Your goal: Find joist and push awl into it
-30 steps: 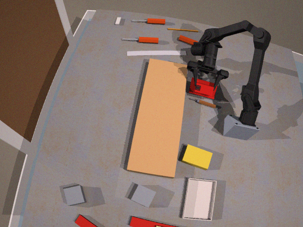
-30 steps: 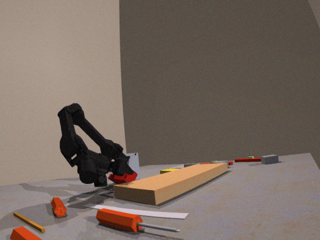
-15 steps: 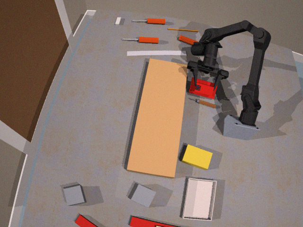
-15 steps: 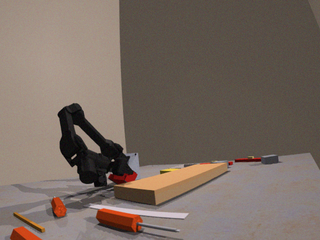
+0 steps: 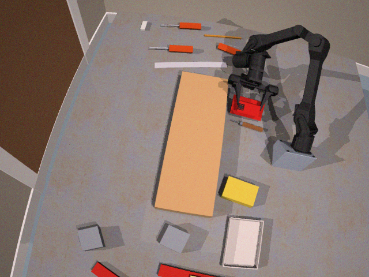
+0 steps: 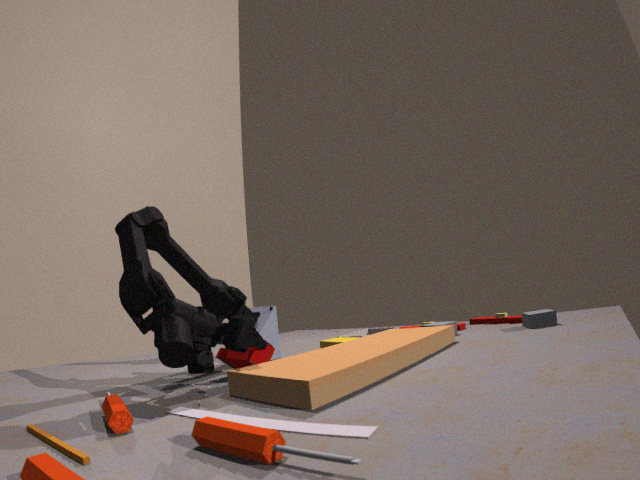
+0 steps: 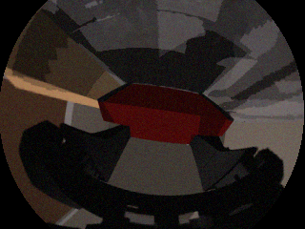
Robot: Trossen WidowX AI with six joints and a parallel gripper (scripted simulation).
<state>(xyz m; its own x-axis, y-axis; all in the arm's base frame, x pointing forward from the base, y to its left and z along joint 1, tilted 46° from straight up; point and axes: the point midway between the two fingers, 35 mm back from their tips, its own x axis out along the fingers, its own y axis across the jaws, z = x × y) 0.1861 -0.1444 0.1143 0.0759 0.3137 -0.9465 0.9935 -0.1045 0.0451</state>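
Block in the claw: bright red, dark square pattern on top. Claw itself matte black. Just beside it, awl with brown handle, grey shank. Panel alongside: plain light orange-tan. Well apart from claw, a yellow block and off-white tray. Tabletop under all: grey, mottled with rusty and bluish blotches.

So the red stud finder is clamped, tilted, off the table; wood-handled awl lying right by it, tan floor panel flat alongside, pale open tray sitting empty.
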